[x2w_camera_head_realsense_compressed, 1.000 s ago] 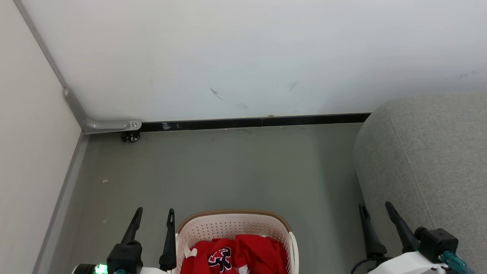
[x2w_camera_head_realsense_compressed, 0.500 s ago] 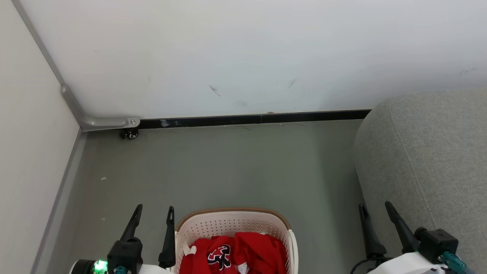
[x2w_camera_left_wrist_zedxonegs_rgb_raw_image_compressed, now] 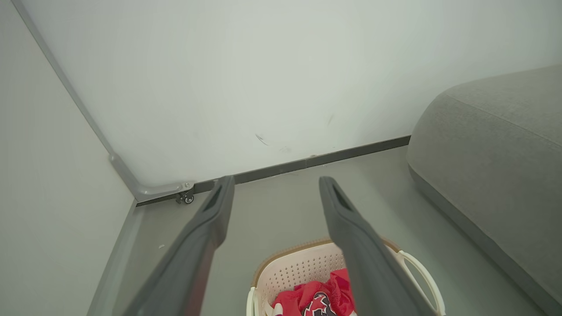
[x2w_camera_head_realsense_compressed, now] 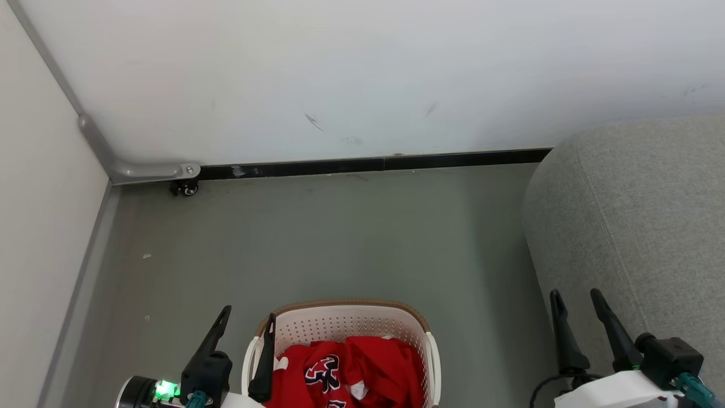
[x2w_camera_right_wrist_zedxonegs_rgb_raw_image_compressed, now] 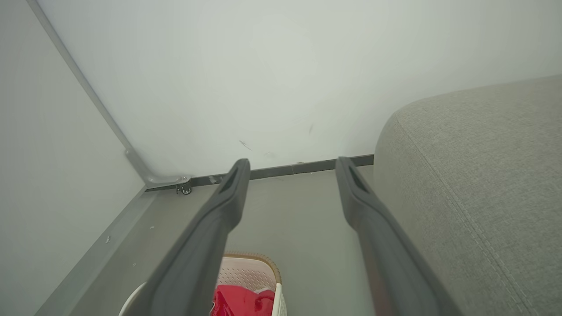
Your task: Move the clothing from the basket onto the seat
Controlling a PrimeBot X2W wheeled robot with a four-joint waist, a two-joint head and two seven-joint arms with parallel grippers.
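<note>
— Down on the grey-green floor (x2w_camera_head_realsense_compressed: pixel 340 238), by the white wall (x2w_camera_head_realsense_compressed: pixel 362 68), what has altered in the last second?
— Mostly the camera. The black skirting strip (x2w_camera_head_realsense_compressed: pixel 396 163) and the small castor (x2w_camera_head_realsense_compressed: pixel 185 188) in the corner have both slid up the head view, so the head has tipped down a little, and more of the cream-white perforated plastic basket (x2w_camera_head_realsense_compressed: pixel 345 304) with its brown rim shows.
— And the arms?
— The left pincer (x2w_camera_head_realsense_compressed: pixel 249 313) has swung inward. Its inner finger stood clear of the basket's left side; now it crosses the rim there. Fingers wide apart, nothing between them.
— The right pincer (x2w_camera_head_realsense_compressed: pixel 574 293)?
— Drifted a shade outward, toward the large light-grey fabric-covered sofa seat (x2w_camera_head_realsense_compressed: pixel 634 226), hanging before its rounded end. Spread wide too, and empty.
— Where is the red sports clothing (x2w_camera_head_realsense_compressed: pixel 368 362)?
— Bunched in the basket, letter-like logo uppermost, untouched. The basket stands on the floor near the seat, a strip of floor between them.
— Meaning?
— I judge it the start of the reach: the left arm lining up over the load, nothing on the seat yet. It must dip lower before it can pinch cloth, and the finger over the rim could nudge that light basket aside
</note>
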